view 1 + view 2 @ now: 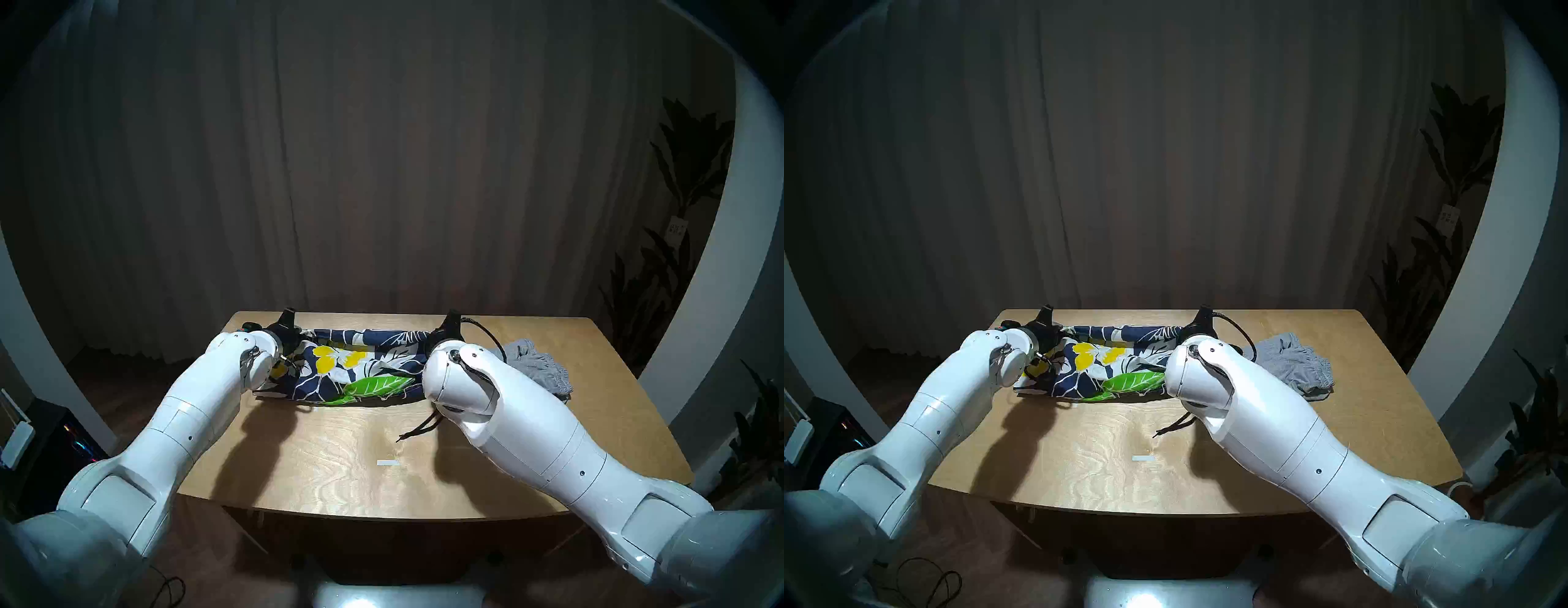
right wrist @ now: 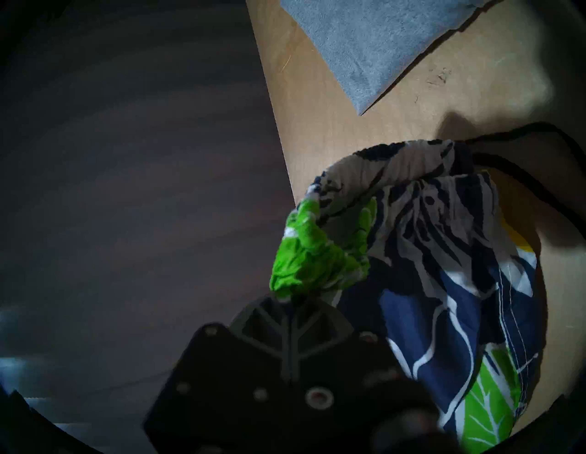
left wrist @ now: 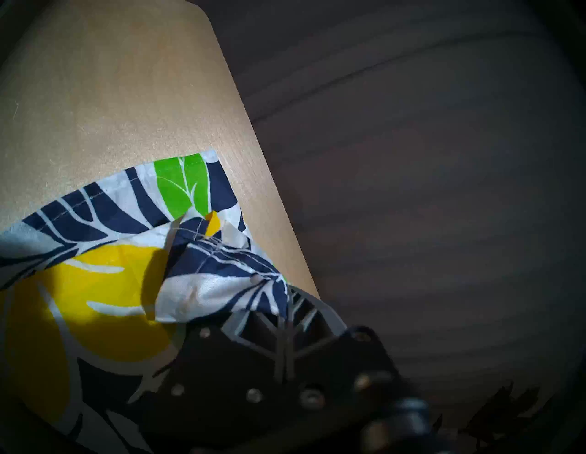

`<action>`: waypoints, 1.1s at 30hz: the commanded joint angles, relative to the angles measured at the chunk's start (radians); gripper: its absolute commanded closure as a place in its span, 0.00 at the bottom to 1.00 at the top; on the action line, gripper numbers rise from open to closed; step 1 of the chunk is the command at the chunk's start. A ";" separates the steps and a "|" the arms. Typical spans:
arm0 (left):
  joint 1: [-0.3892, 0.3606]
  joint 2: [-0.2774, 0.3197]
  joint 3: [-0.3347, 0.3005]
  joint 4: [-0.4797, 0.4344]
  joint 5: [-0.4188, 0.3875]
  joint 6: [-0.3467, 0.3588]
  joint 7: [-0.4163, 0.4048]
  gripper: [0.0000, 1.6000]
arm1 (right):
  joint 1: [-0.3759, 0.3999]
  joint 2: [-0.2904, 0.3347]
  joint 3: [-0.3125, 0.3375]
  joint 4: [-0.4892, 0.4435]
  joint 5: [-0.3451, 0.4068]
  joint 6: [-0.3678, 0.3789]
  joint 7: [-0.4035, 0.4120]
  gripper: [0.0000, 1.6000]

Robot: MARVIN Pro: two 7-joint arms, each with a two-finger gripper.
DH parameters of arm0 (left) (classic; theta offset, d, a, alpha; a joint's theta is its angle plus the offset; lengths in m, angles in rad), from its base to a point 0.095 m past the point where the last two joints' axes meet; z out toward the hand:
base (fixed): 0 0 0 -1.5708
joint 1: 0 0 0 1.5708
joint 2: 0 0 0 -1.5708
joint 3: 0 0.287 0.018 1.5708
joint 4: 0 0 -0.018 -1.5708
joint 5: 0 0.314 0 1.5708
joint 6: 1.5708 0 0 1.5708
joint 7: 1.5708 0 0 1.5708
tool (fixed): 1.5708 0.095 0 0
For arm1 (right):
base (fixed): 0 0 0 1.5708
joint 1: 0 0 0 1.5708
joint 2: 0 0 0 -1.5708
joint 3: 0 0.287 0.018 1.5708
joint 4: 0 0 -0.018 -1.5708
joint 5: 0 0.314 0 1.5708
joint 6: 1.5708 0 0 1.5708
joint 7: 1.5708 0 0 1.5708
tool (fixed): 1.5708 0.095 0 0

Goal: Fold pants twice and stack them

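Observation:
The navy floral shorts (image 1: 356, 369) stretch left to right across the far half of the wooden table (image 1: 322, 471). My left gripper (image 1: 288, 327) is shut on their far left corner; the left wrist view shows the closed fingers pinching a hem corner (image 3: 253, 285) near the table's edge. My right gripper (image 1: 449, 327) is shut on the far right corner, with bunched green waistband cloth (image 2: 304, 260) between its fingers. The dark drawstring (image 1: 420, 429) trails onto the table under my right forearm. The plain grey shorts (image 1: 534, 369) lie crumpled to the right, touched by neither gripper.
A small white tape mark (image 1: 388, 463) sits on the near middle of the table. A black cable (image 1: 488, 335) loops off my right wrist above the grey shorts. Dark curtains hang behind the table, and potted plants (image 1: 679, 170) stand at the right.

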 commanded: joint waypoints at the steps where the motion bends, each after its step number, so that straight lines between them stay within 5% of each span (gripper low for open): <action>1: -0.089 -0.029 0.000 0.047 0.019 -0.005 -0.016 1.00 | 0.057 -0.040 0.002 0.035 -0.010 0.028 0.022 1.00; 6: -0.116 -0.050 0.006 0.099 0.032 -0.007 -0.020 1.00 | 0.073 -0.068 -0.003 0.085 -0.009 0.043 0.027 1.00; 9: -0.132 -0.059 0.008 0.125 0.039 -0.009 -0.022 0.82 | 0.079 -0.083 -0.007 0.110 -0.008 0.049 0.029 1.00; 10: -0.138 -0.063 0.008 0.135 0.041 -0.009 -0.023 0.64 | 0.082 -0.088 -0.009 0.119 -0.009 0.052 0.030 1.00; 13: -0.154 -0.073 0.011 0.165 0.049 -0.012 -0.025 0.56 | 0.090 -0.104 -0.011 0.147 -0.009 0.059 0.034 1.00; 14: -0.157 -0.075 0.011 0.171 0.051 -0.012 -0.025 0.33 | 0.092 -0.107 -0.012 0.153 -0.009 0.060 0.035 1.00; 17: -0.173 -0.086 0.013 0.201 0.060 -0.015 -0.028 0.20 | 0.101 -0.122 -0.014 0.182 -0.010 0.067 0.040 1.00; 18: -0.178 -0.089 0.013 0.209 0.063 -0.016 -0.029 0.06 | 0.104 -0.127 -0.015 0.191 -0.011 0.070 0.042 1.00; 24: -0.203 -0.106 0.015 0.247 0.075 -0.022 -0.034 0.00 | 0.123 -0.148 -0.015 0.232 -0.013 0.081 0.052 0.94; 27: -0.221 -0.121 0.018 0.274 0.085 -0.025 -0.039 0.00 | 0.139 -0.162 -0.013 0.265 -0.015 0.089 0.060 0.57; 30: -0.230 -0.129 0.020 0.289 0.090 -0.027 -0.042 0.00 | 0.147 -0.171 -0.012 0.283 -0.016 0.094 0.064 0.42; 32: -0.237 -0.136 0.022 0.302 0.095 -0.029 -0.046 0.00 | 0.154 -0.178 -0.011 0.299 -0.017 0.099 0.068 0.00; 33: -0.244 -0.143 0.024 0.316 0.100 -0.031 -0.049 0.00 | 0.162 -0.185 -0.010 0.316 -0.018 0.104 0.073 0.00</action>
